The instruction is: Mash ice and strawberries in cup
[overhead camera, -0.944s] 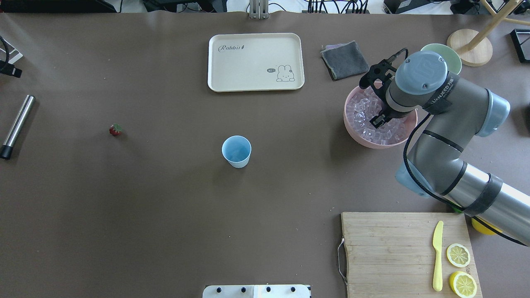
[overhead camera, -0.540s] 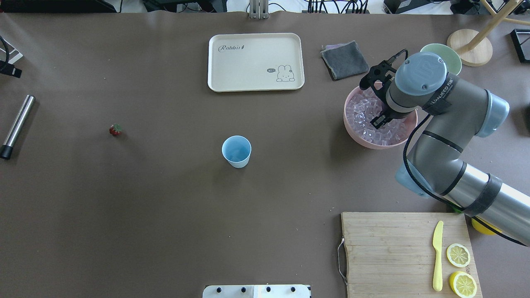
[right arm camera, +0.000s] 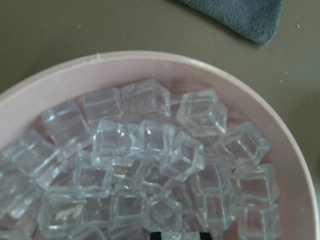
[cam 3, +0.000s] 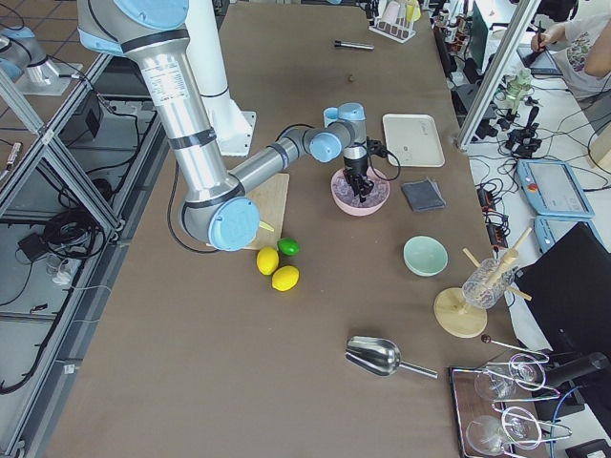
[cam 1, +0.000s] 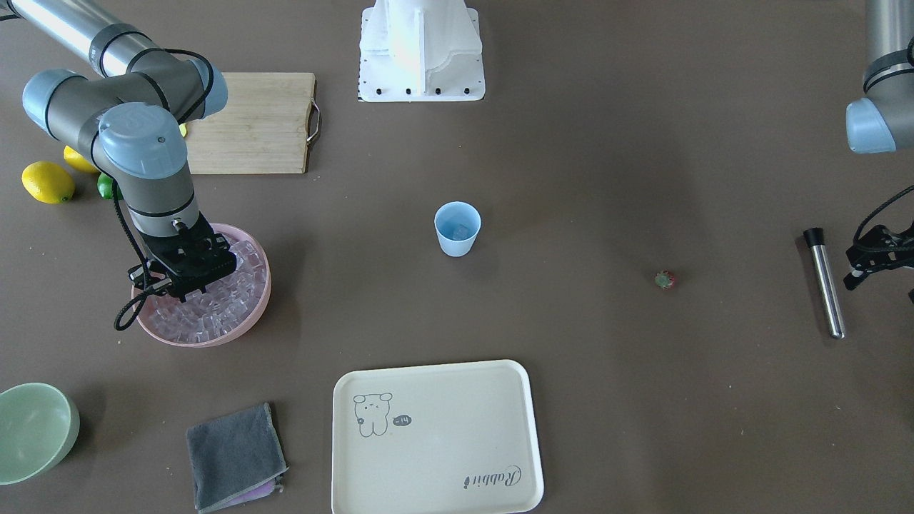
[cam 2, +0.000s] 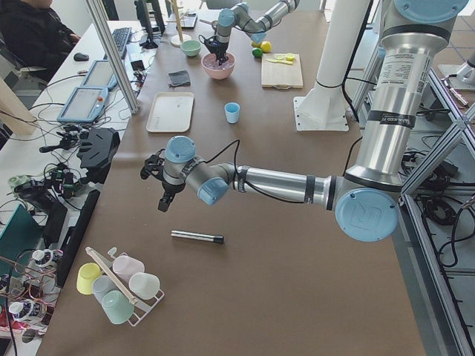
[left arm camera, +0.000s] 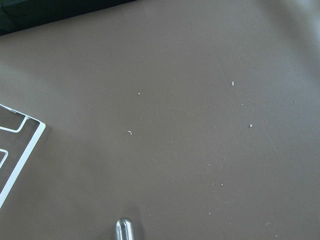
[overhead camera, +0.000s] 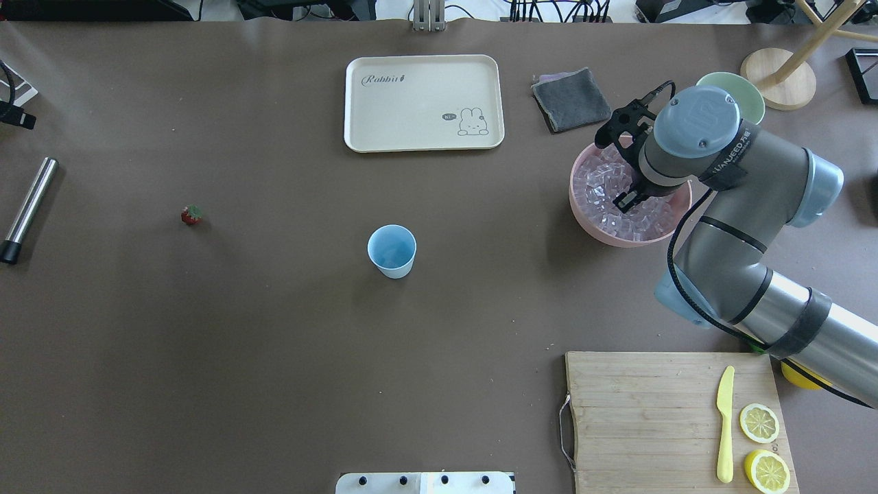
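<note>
The light-blue cup (overhead camera: 392, 251) stands upright mid-table, and the front-facing view shows one ice cube inside the cup (cam 1: 457, 230). A tiny red strawberry (overhead camera: 191, 215) lies on the table to its left. The pink bowl (overhead camera: 579, 213) holds a heap of clear ice (right arm camera: 150, 140). My right gripper (overhead camera: 627, 200) reaches down into that heap. In the right wrist view its dark fingertips (right arm camera: 155, 234) stand narrowly apart, closing on an ice cube (right arm camera: 162, 212). My left gripper (cam 1: 878, 257) hovers at the table's end beside a metal rod (overhead camera: 27, 209); it is open.
A cream rabbit tray (overhead camera: 424, 103) and a grey cloth (overhead camera: 571, 99) lie at the far side. A pale green bowl (overhead camera: 754, 103) sits behind the right arm. The wooden board (overhead camera: 651, 412) carries a yellow knife (overhead camera: 724, 425) and lemon halves (overhead camera: 759, 422). Whole lemons (cam 1: 48, 182) lie beside it.
The right wrist has shifted very slightly over the pink bowl, its gripper staying down in the ice. The cup, strawberry and rod have not moved.
</note>
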### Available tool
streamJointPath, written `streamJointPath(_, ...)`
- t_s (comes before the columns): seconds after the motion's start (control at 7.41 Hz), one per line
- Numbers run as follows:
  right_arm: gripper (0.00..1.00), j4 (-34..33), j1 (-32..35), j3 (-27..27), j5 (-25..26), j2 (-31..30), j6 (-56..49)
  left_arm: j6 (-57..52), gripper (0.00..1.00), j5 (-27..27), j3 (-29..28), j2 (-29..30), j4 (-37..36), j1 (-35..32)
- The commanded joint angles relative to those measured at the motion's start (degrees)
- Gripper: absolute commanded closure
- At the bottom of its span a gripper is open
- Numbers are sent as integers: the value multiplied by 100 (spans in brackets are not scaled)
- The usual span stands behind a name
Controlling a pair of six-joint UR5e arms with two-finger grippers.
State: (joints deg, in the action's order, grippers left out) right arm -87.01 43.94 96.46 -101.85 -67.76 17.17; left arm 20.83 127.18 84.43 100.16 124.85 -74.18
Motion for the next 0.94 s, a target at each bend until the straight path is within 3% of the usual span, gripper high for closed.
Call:
streamJointPath(0.0,100,-17,70,135,-37,69,32,0,3,0,-14,3,22,0)
streamJointPath(0.27,100,-497,385,573,-823,506,276,0,3,0,-23,12,22,0)
streamJointPath(0.4,100,-1136,256,523,-845,1240,888,9,3,0,-23,21,22,9)
streamJointPath(0.67,100,-1345,-409,68,-689,2394,2327,0,3,0,-110,73,22,0)
streamJointPath(0.81,100,-1353,-839,-352,-348,2999,3022,0,3,-61,-111,91,22,9)
